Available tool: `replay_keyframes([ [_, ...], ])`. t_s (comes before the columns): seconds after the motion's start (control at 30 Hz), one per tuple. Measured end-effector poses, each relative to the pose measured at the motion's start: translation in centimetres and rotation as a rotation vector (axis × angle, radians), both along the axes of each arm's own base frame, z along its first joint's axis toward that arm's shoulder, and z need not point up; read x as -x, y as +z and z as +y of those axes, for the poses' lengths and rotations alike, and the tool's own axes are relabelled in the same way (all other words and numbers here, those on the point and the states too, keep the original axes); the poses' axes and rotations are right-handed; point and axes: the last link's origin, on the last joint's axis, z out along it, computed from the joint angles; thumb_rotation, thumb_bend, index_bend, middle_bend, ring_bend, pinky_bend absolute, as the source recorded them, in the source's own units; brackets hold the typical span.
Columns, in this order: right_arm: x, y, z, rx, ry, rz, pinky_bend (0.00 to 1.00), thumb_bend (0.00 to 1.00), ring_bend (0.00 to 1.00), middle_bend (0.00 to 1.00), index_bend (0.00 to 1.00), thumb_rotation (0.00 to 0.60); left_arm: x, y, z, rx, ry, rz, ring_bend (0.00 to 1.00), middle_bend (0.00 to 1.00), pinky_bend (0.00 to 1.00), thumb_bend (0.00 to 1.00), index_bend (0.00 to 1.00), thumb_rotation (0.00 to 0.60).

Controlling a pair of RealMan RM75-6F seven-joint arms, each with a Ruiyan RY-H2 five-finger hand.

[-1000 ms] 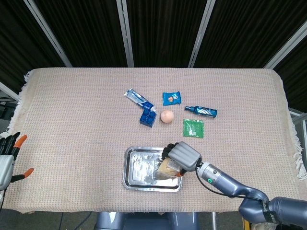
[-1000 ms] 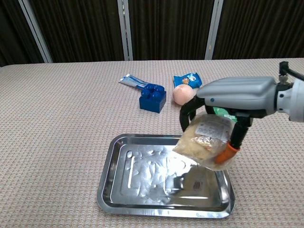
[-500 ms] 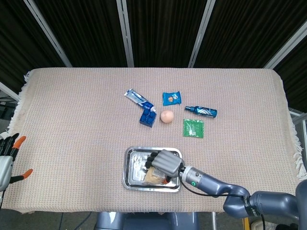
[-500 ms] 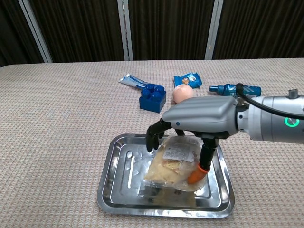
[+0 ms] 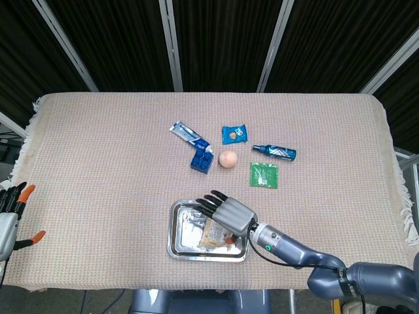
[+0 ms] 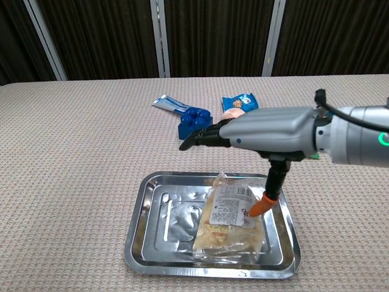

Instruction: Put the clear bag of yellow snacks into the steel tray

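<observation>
Your right hand [image 6: 255, 135] is spread wide above the steel tray [image 6: 138, 228], fingers [image 6: 200, 137] stretched out flat toward the far left and the thumb hanging down. The orange thumb tip [image 6: 259, 207] sits at the right edge of the snack bag [image 6: 230, 218]; from the chest view it looks to be touching the plastic, though you cannot be sure it isn't just in front of it. Nothing is gripped.

The clear bag of yellow snacks lies flat inside the tray, in its right half, label up. In the head view the hand [image 5: 229, 212] covers part of the bag [image 5: 213, 233], and most of it shows in the tray [image 5: 175, 243].

Half a second ago your fingers were curled down around the bag, holding it tilted just above the tray floor. Since then they have opened and straightened, and the bag has dropped flat onto the steel. A second ago the bag was held well above the tray's right rim.

Your left hand [image 5: 9, 212] rests at the near left edge of the head view, off the table, fingers apart and holding nothing.

On the cloth beyond the tray sit a blue block [image 6: 195, 123], a peach-coloured ball [image 5: 227, 158], a blue snack packet [image 6: 239, 101], a blue tube [image 6: 168, 104], a blue bottle [image 5: 275, 152] and a green packet [image 5: 264, 174].
</observation>
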Motion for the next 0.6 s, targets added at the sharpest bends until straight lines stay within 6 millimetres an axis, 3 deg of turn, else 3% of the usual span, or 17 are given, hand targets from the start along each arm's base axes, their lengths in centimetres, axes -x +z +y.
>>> replay_keyframes([
  [0.17, 1.1, 2.2, 0.2, 0.06, -0.016, -0.003, 0.0, 0.0, 0.0, 0.0, 0.0, 0.6, 0.0, 0.0, 0.2, -0.004, -0.001, -0.005, 0.0, 0.0, 0.0, 0.12, 0.07, 0.6],
  [0.33, 3.0, 4.6, 0.2, 0.152, -0.042, 0.014, 0.12, 0.0, 0.0, 0.01, 0.05, 0.6, -0.3, -0.2, 0.5, -0.001, -0.017, -0.009, 0.0, 0.0, 0.0, 0.12, 0.07, 0.6],
  [0.47, 5.1, 6.3, 0.1, 0.254, -0.095, 0.011, 0.17, 0.0, 0.0, 0.06, 0.11, 0.6, -0.4, -0.2, 0.7, -0.006, -0.026, -0.009, 0.0, 0.0, 0.0, 0.12, 0.07, 0.6],
  [0.6, 8.3, 8.0, 0.3, 0.376, -0.182, 0.023, 0.17, 0.0, 0.0, 0.06, 0.1, 0.6, -0.5, -0.4, 0.8, -0.01, -0.033, -0.011, 0.0, 0.0, 0.0, 0.12, 0.07, 0.6],
])
